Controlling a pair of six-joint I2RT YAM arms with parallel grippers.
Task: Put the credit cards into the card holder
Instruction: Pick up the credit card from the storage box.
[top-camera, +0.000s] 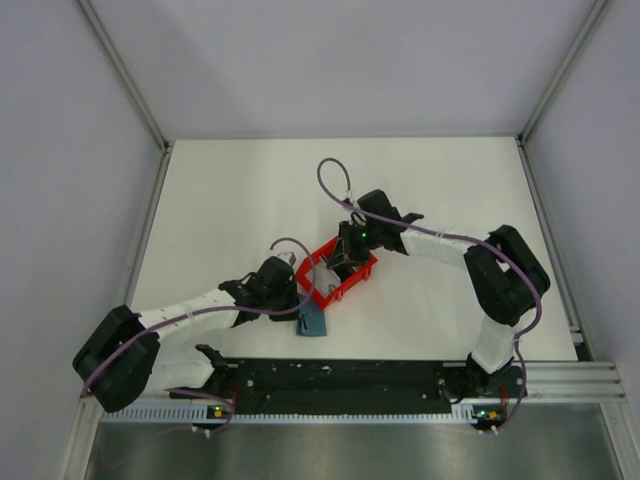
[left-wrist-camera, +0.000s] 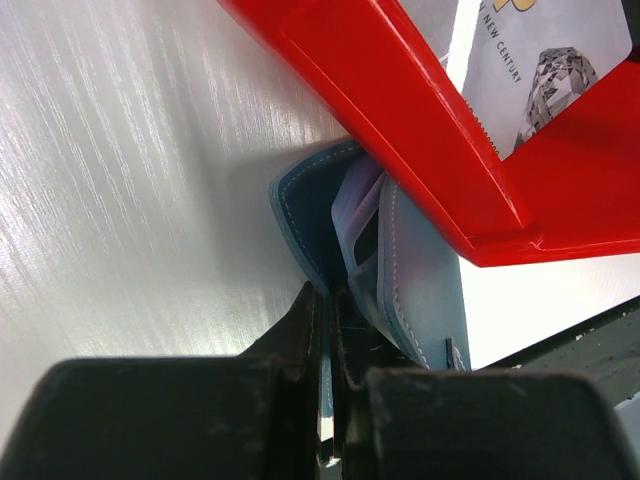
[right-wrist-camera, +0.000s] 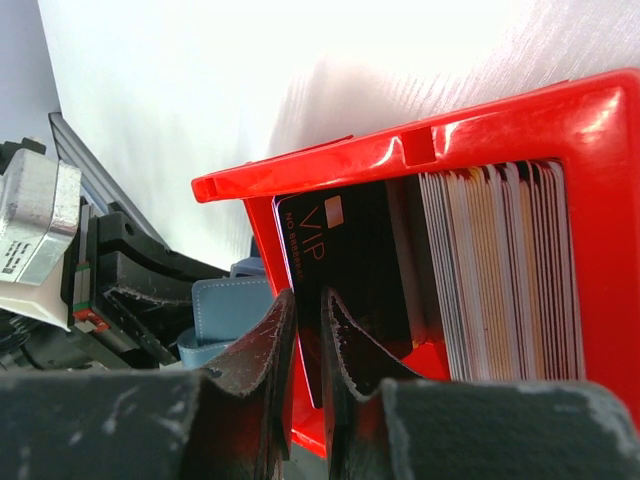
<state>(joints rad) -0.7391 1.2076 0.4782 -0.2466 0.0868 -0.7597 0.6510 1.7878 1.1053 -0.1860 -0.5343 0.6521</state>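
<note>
Black and upright, the VIP card (right-wrist-camera: 350, 250) stands inside the red tray (right-wrist-camera: 400, 150), nipped edge-on by the right gripper (right-wrist-camera: 307, 297). Against the tray's outer near wall the left gripper (left-wrist-camera: 328, 296) clamps the teal card holder (left-wrist-camera: 420, 285), its open side facing the tray.

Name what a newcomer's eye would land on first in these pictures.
The red tray mid-table, with a row of cards standing on edge inside. The right gripper pinches a black VIP card in it, while the left gripper clamps the teal wallet beside the tray's near corner.
</note>
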